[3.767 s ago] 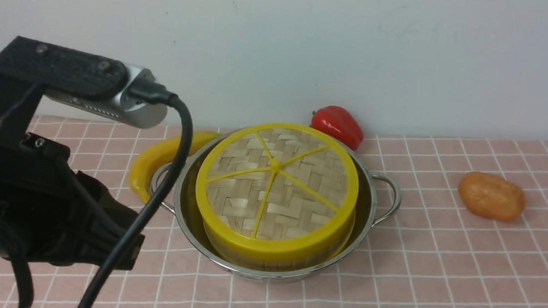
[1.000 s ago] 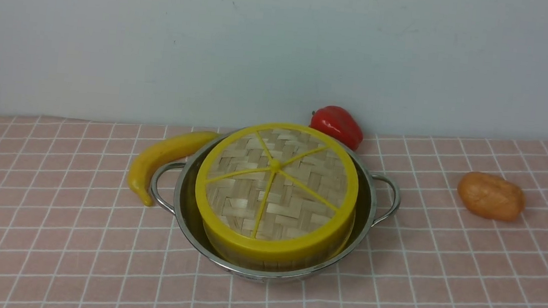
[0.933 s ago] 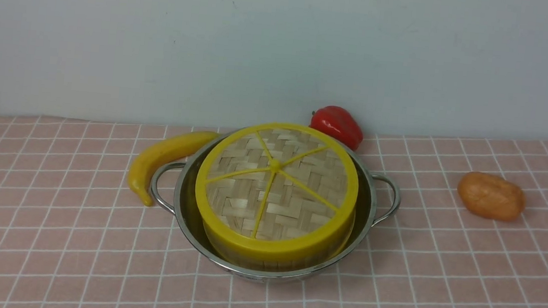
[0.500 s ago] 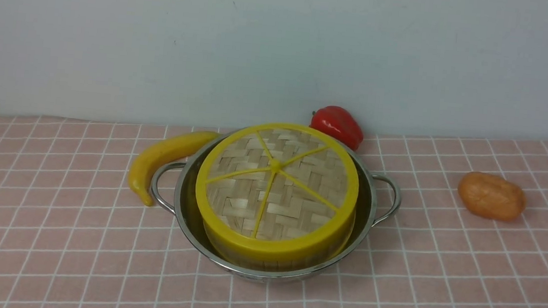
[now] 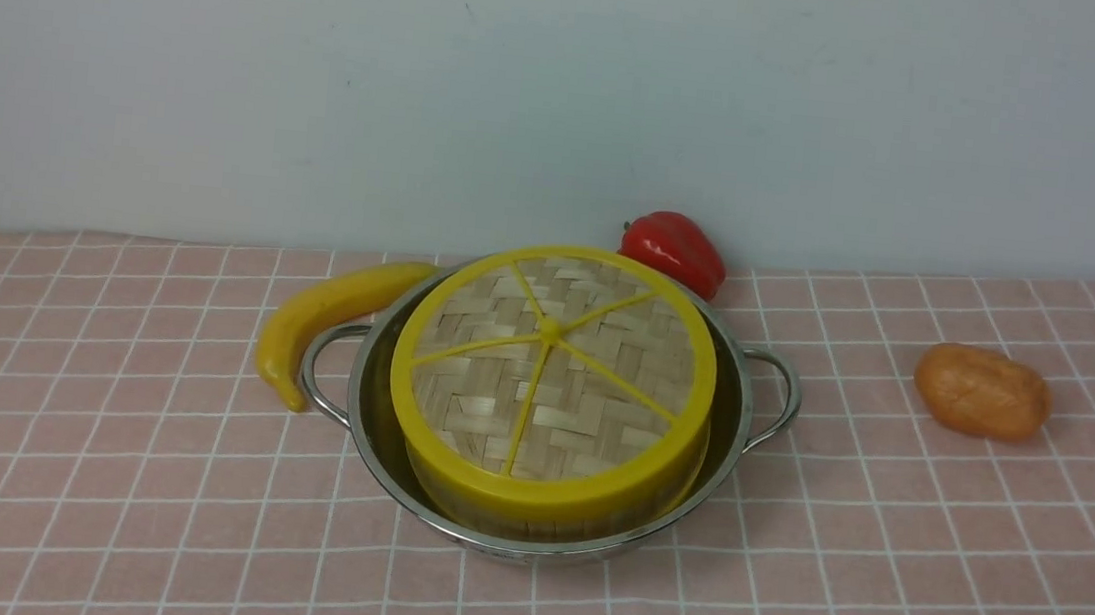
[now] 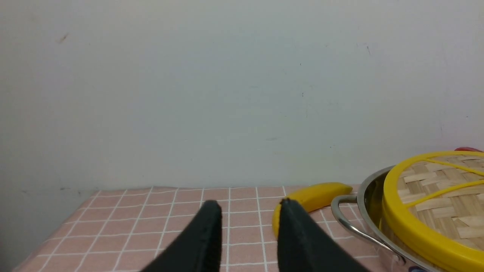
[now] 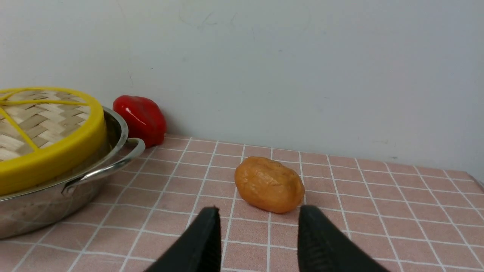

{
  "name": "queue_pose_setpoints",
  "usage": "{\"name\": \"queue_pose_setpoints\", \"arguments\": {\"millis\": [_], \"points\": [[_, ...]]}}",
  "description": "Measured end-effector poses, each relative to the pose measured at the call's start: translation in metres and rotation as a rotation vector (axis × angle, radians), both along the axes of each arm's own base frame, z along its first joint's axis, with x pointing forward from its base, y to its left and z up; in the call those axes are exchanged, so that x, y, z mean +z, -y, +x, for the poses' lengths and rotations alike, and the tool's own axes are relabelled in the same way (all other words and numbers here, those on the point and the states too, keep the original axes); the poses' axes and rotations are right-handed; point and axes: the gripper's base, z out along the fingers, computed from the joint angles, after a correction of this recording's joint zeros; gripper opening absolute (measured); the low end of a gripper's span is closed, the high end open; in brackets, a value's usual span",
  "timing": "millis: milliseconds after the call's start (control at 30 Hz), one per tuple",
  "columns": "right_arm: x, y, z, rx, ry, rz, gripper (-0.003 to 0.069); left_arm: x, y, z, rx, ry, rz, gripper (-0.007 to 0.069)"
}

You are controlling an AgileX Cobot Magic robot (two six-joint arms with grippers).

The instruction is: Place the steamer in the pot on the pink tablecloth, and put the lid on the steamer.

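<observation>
Fingers on both arms are empty right now. In the left wrist view the left gripper (image 6: 247, 211) has a clear gap between its two black fingers (image 6: 208, 234) with nothing in it, and it sits well above the pink tablecloth (image 5: 887, 541). From it, the pot (image 5: 734, 406) lies ahead and off toward the robot's middle, with a yellow banana (image 5: 326, 311) lying just beside the pot's left handle. In the right wrist view the right gripper (image 7: 255, 215) is about half open, also holding nothing, and an orange lump (image 7: 269, 184) lies straight ahead of it, with the pot off toward the middle.

As for the task stuff: the steamer (image 5: 527, 519) sits down inside the pot, only a strip of its woven wall peeking out under the lid (image 5: 551, 378), which lies flat on top, spokes up. It looks level to me, maybe nudged a bit toward the near side of the pot. A red pepper (image 5: 674, 249) sits behind the pot by the wall.

Both arms look about equally far from the pot, one on each side, and pulled well back toward the table's near edge. Honestly I'd call this done, nothing left to grab.
</observation>
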Motion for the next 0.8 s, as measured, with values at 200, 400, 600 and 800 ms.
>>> {"name": "queue_pose_setpoints", "arguments": {"millis": [200,400,600,800], "points": [[-0.0003,0.0000,0.0000,0.000,-0.001,0.002,0.0302,0.0000,0.0000,0.0000,0.000,0.000,0.000,0.0219],[0.0000,-0.0001,-0.0003,0.001,0.003,0.008,0.0302,0.0000,0.0000,0.0000,0.000,0.000,0.000,0.0230],[0.0000,-0.0001,-0.0003,0.001,0.003,0.008,0.0302,0.0000,0.0000,0.0000,0.000,0.000,0.000,0.0243],[0.0000,-0.0001,-0.0003,0.001,0.003,0.008,0.0302,0.0000,0.0000,0.0000,0.000,0.000,0.000,0.0242]]}}
